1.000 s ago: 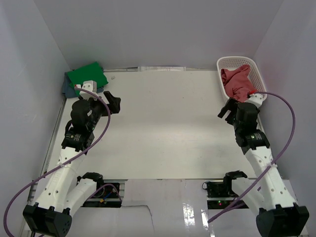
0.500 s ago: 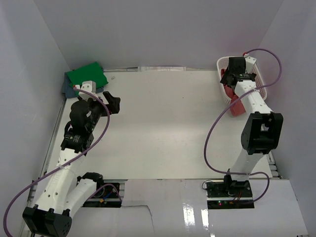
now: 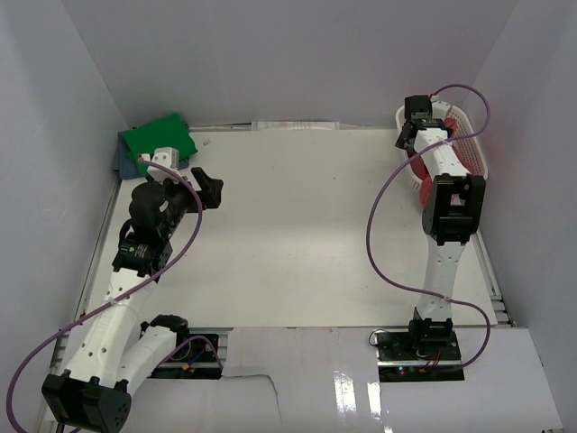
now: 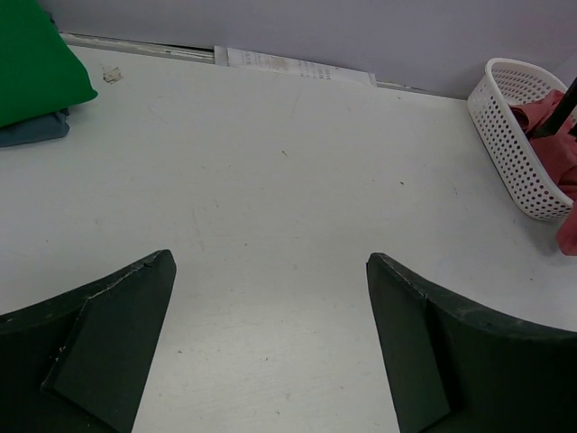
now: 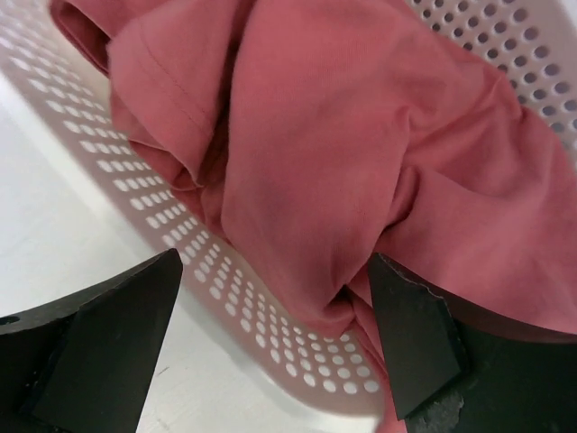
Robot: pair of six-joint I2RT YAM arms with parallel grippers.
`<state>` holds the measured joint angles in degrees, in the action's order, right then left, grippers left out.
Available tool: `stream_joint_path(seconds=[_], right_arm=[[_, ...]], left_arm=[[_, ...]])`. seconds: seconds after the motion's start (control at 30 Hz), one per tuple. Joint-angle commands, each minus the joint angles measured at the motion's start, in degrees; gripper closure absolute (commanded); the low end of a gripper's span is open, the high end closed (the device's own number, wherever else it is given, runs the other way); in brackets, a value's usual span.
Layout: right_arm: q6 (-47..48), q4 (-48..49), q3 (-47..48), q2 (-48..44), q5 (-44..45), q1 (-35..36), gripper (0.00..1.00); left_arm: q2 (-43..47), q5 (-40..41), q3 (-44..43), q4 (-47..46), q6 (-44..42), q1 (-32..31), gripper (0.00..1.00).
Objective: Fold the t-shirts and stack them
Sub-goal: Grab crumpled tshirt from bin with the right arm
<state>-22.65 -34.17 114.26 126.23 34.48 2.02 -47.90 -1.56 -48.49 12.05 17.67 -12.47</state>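
Note:
The brick-red t-shirt (image 5: 343, 135) lies crumpled in the white lattice basket (image 5: 261, 316), part of it hanging over the rim. My right gripper (image 5: 273, 266) is open right above it, jaws on either side of the hanging cloth and the basket wall, not closed on it. In the top view the right gripper (image 3: 406, 135) reaches over the basket (image 3: 480, 153) and hides most of the red shirt (image 3: 420, 171). The green t-shirt (image 3: 158, 140) lies folded on the blue-grey t-shirt (image 3: 121, 162) at the far left corner. My left gripper (image 3: 212, 188) is open and empty near them.
The left wrist view shows the green shirt (image 4: 36, 72) on the blue-grey one (image 4: 36, 131) at far left and the basket (image 4: 518, 135) at far right. White walls close the table on three sides. A paper strip (image 4: 293, 65) lies at the back wall.
My right arm has stretched forward from the table in front of the basket to over the basket's near-left side. The left arm has hardly moved.

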Motion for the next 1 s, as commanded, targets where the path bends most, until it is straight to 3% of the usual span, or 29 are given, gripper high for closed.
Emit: stream_joint_path(seconds=[0.0, 0.47, 0.5, 0.57, 0.6, 0.63, 0.67, 0.97], right_arm=[[-0.9, -2.1, 2.6, 1.3, 2.5, -1.2, 0.1], [-1.1, -1.2, 1.1, 3.8, 3.1, -4.2, 0.1], [-0.9, -0.9, 0.7, 3.8, 2.5, -4.6, 0.01], [-0.4, -0.7, 0.5, 4.3, 0.3, -4.9, 0.16], [-0.4, -0.7, 0.5, 4.5, -0.3, -5.2, 0.52], [-0.5, -0.7, 0.4, 4.7, -0.8, -5.4, 0.74], [-1.0, -0.7, 0.4, 4.8, -1.8, -5.6, 0.9], [-1.1, -1.3, 3.5, -3.2, -10.0, -5.7, 0.92]], left_arm=[[-0.1, -1.2, -1.3, 0.3, -0.4, 0.2, 0.02], [-0.3, -1.5, -1.1, 0.3, -0.3, 0.3, 0.02], [-0.4, -1.6, -1.2, 0.3, -0.3, 0.3, 0.02], [-0.6, -1.6, -1.2, 0.3, -0.3, 0.3, 0.02], [-0.6, -1.5, -1.2, 0.3, -0.3, 0.3, 0.02], [-0.7, -1.6, -1.2, 0.3, -0.3, 0.2, 0.02], [-0.8, -1.5, -1.1, 0.3, -0.3, 0.2, 0.02], [-1.5, -2.0, -1.2, 0.3, -0.3, 0.3, 0.02]])
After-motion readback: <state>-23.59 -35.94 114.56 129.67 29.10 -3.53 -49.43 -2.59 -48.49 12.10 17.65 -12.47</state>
